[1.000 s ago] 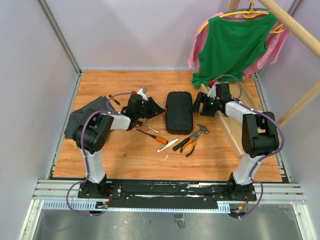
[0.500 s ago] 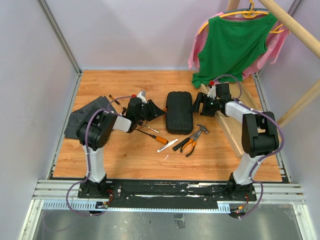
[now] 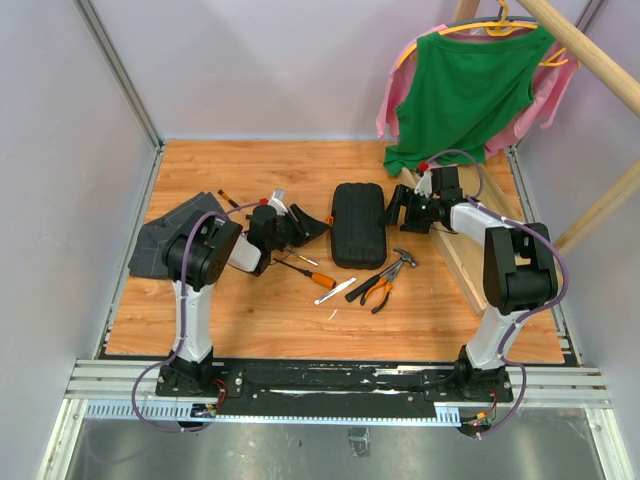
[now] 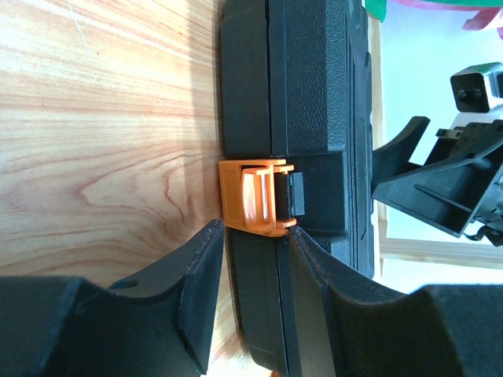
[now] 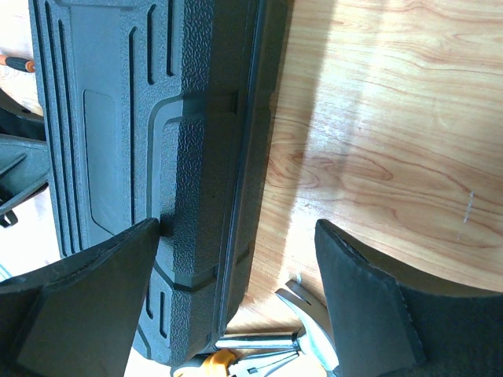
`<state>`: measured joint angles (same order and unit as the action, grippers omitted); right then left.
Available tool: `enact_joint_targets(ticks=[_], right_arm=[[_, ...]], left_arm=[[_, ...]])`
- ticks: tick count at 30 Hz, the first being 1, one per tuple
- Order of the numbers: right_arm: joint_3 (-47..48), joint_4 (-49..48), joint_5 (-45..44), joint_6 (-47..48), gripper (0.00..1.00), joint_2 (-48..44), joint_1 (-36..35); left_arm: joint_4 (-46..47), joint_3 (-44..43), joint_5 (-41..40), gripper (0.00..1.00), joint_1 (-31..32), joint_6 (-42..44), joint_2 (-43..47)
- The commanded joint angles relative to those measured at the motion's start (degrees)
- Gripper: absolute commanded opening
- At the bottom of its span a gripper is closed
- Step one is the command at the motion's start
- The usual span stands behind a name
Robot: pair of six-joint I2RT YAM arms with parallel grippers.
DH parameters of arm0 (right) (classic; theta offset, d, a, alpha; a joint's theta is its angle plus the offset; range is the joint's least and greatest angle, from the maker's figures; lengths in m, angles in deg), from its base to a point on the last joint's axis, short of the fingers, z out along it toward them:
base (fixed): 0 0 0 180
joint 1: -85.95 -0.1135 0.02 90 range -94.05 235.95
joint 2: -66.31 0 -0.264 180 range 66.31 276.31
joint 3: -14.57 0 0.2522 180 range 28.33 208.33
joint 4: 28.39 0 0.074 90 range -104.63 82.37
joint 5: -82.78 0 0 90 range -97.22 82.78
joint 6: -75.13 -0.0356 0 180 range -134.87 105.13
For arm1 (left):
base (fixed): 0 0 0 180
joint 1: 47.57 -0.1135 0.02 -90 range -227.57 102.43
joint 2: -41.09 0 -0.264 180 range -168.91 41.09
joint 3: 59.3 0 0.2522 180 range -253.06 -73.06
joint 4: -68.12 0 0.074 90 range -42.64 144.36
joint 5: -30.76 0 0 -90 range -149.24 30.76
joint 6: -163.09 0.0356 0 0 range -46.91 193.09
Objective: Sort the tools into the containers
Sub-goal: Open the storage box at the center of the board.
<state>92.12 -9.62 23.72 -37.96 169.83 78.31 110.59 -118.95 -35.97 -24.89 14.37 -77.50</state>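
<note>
The black tool case (image 3: 357, 238) lies shut at the middle of the bench (image 3: 250, 320), its long axis running away from the robot, with an arm on either side. The left hand (image 4: 253, 236) faces the case's left long side and points straight at the orange latch (image 4: 253, 196), which sits just beyond its fingertips, in line with the gap between them. This hand is partly open and holds nothing. The right hand (image 5: 237, 232) stands at the opposite long side, spread wide and empty, one finger over the ribbed lid and the other over bare wood; whether it touches the lid cannot be told. The latch looks like the left hand's job, since that hand is far nearer, and the case must open before any tool goes in. The tools lie on the near side of the case: hammer (image 3: 397, 262) and pliers (image 3: 378, 291) off its right corner, an orange-handled screwdriver (image 3: 305, 273) off its left corner, close beside the left arm. A dark cloth (image 3: 165, 235) lies well to the left and a wooden tray (image 3: 455, 260) to the right. Nothing stands between the left hand and the latch, though a lid swinging rightward would likely meet the right hand
</note>
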Motion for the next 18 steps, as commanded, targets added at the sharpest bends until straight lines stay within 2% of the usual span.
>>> enact_joint_targets(ticks=[1,7,18], right_arm=[[0.7,1.1,0.2,0.7,0.81,0.9,-0.6],[0.9,1.4,0.2,1.0,0.81,0.9,-0.6],[1.1,1.6,0.1,1.0,0.80,1.0,-0.6]], left_arm=[[10.2,1.4,2.4,0.43,-0.8,-5.5,-3.0],[17.3,1.5,3.2,0.41,-1.0,-10.1,-5.7],[22.1,1.2,2.8,0.40,-1.7,-13.8,-7.9]])
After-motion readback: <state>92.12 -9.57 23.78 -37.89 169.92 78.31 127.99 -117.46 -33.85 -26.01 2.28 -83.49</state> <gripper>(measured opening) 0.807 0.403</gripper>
